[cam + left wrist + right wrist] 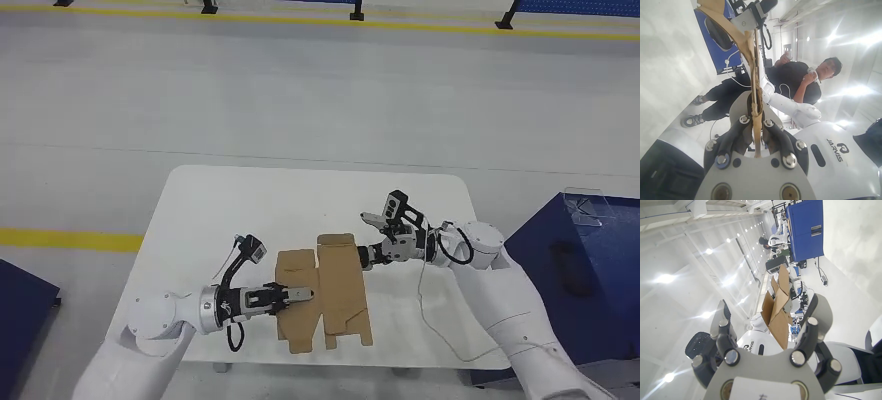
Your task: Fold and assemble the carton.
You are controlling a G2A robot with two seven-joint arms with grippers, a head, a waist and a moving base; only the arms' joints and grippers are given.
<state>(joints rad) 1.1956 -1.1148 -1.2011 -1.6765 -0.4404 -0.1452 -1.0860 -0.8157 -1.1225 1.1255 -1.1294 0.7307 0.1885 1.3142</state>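
A flattened brown carton [345,295] is held over the near middle of the white table [250,200], its flaps partly spread. My left gripper [303,294] is shut on the carton's left panel. In the left wrist view the cardboard edge [755,79] runs up from between the closed fingers [743,121]. My right gripper [362,256] sits at the carton's far right edge. In the right wrist view its fingers [722,313] stand wide apart, and the carton [779,313] lies between them, untouched by either finger.
A blue cabinet [590,260] stands just past the table's right edge, and a dark blue object [20,300] is on the floor to the left. A white cable [430,310] trails from the right arm over the table's near right part. The table's far half is bare.
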